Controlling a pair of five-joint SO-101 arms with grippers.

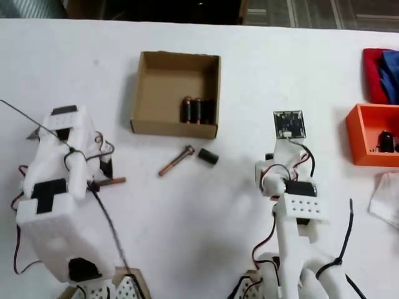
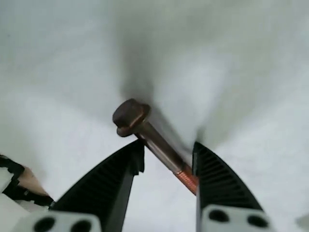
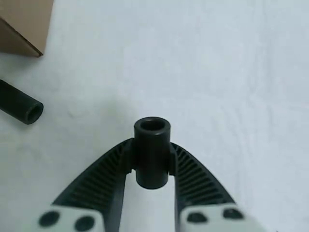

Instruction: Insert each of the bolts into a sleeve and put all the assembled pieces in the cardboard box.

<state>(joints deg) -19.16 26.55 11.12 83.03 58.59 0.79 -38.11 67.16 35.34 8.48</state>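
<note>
Gripping a copper bolt [image 2: 145, 133] by its shank, the left gripper [image 2: 168, 153] has its jaws closed down to a narrow gap. The shank crosses that gap at a slant, and the flanged head sticks out past the fingertips over the white table [image 1: 249, 75]. In the high view the same bolt pokes out sideways from the left arm [image 1: 56, 180], toward the middle of the table.

The right gripper [image 3: 152, 162] is clamped on a black sleeve [image 3: 152, 145] with both fingers pressed to its sides. The sleeve stands upright between them, open bore facing the wrist camera.

A loose sleeve [image 1: 208, 156] lies on its side on the table between the two arms, just beside the head of a loose bolt [image 1: 176, 161] that lies flat at a slant. Cannot tell whether the two touch. Both sit just in front of the cardboard box [image 1: 174, 128], which is open at the top.

In the box corner nearest the right arm [image 1: 299, 212], assembled pieces [image 1: 198, 110] lie side by side, dark with copper showing; the count is unclear.

An orange bin [image 1: 361, 140] sits at the far right edge with something dark inside, and a red and blue cloth [image 1: 380, 71] lies behind it.
</note>
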